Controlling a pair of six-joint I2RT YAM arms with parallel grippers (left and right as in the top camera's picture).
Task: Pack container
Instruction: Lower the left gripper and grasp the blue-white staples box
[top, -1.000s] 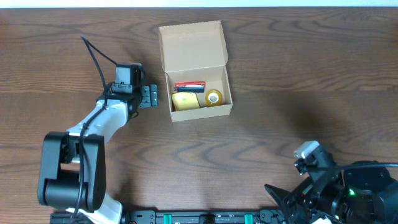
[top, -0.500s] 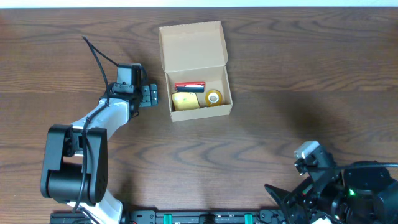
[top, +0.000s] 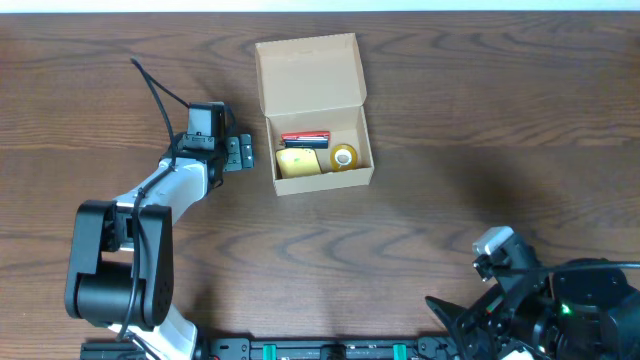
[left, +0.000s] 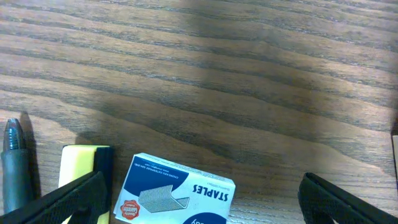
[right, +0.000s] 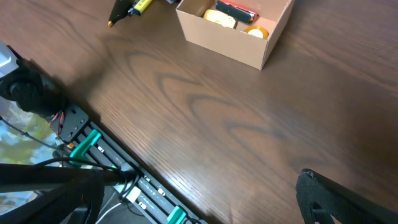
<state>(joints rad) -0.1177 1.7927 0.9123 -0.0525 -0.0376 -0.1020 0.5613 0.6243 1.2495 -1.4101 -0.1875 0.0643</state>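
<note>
The container is a tan cardboard box with its flap lid standing open at the back. Inside lie a yellow block, a tape roll and a red and black pack. My left gripper hovers just left of the box, open. In the left wrist view, the left gripper is over a blue and white staples box, a yellow item and a pen. My right gripper is open near the front edge, far from the container.
The arms' black base rail with green clips runs along the table's front edge. A pen tip and a yellow item show left of the box in the right wrist view. Bare wood lies between the box and the right arm.
The left arm's lower part has shifted very slightly; its gripper stays beside the box. The right arm and the box contents have not moved.
</note>
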